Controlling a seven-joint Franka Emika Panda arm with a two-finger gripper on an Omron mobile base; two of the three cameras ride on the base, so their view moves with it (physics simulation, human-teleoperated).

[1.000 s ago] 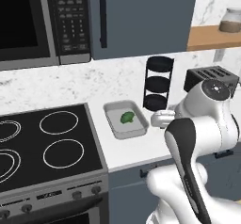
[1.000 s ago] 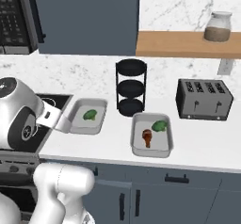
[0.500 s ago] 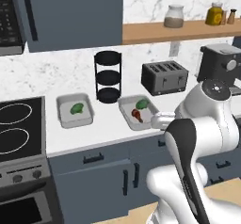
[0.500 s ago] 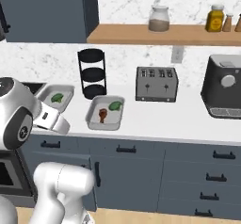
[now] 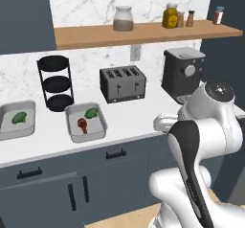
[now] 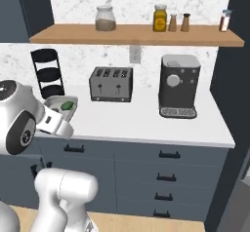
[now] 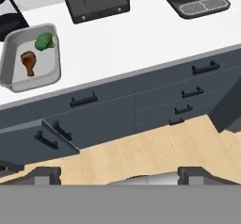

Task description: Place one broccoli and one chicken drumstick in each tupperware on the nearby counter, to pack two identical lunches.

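White tabletop (image 5: 129, 119) over blue-grey drawers (image 7: 155, 96) with black bar handles. Item one: tupperware (image 5: 85, 122), light grey, shallow, near the front edge, just in front of and to the right of the black three-tier stand (image 5: 56, 83); it holds one broccoli (image 5: 91, 112) toward its back and one reddish-brown chicken drumstick (image 5: 82, 124) toward its front, the two close together. Item two: second tupperware (image 5: 17, 120), further left, holding one broccoli floret (image 5: 19, 118) alone. Item three: dark toaster (image 5: 122, 83), right of the stand, against the marble wall. Item four: black coffee machine (image 5: 182, 74), right of the toaster. Wooden wall shelf (image 5: 143, 32) above, carrying a glass jar (image 5: 123, 18) and several small bottles (image 5: 172, 16). My gripper (image 7: 120, 173): released, jaws spread wide, grasping nothing; in the hand view its fingertips (image 7: 47, 173) stand over wooden floor (image 7: 141, 152) in front of the cabinets, well apart from both trays, with one left-hand door (image 7: 40, 138) standing out from the cabinet front.
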